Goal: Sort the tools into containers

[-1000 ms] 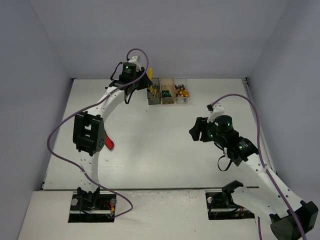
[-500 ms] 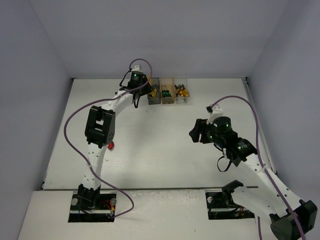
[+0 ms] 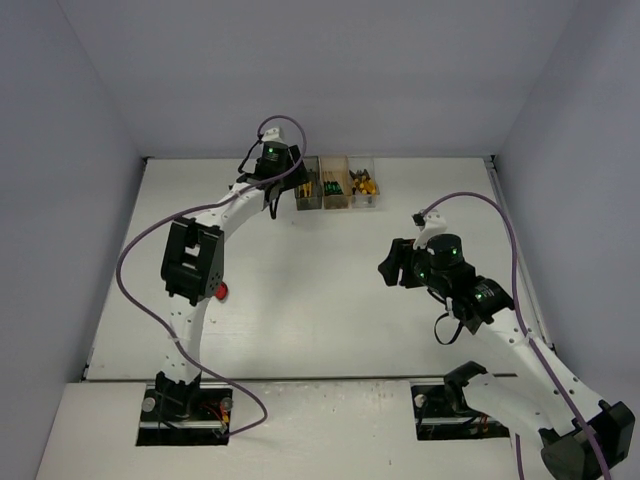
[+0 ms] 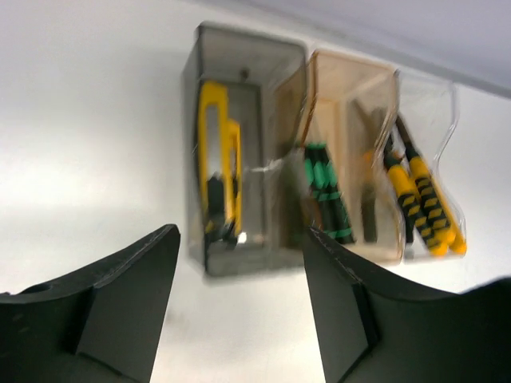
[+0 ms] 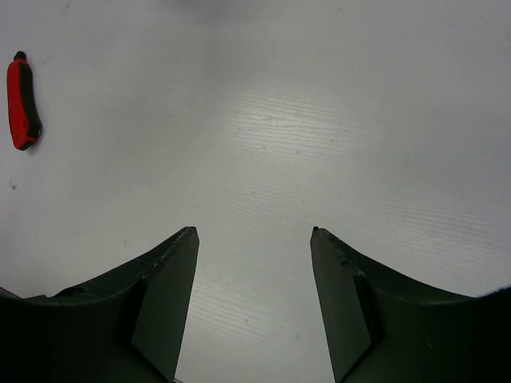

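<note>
The left hand (image 4: 239,239) hangs just beside the smoky grey bin (image 4: 247,52), its fingers spread with nothing between them. The yellow utility knife (image 4: 214,159) lies inside that bin. The right hand (image 5: 254,233), open and empty, hovers over the bench (image 5: 359,120), well apart from the grey bin. The red-handled cutter (image 5: 23,100) lies on the bench, also well apart from it.

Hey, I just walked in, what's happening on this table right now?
A two-armed robot is sorting things into three small bins. The left gripper hangs open above the grey bin, where a yellow utility knife lies. The right gripper is open and empty over the table. A red-handled cutter lies loose there, not yet binned.
</note>
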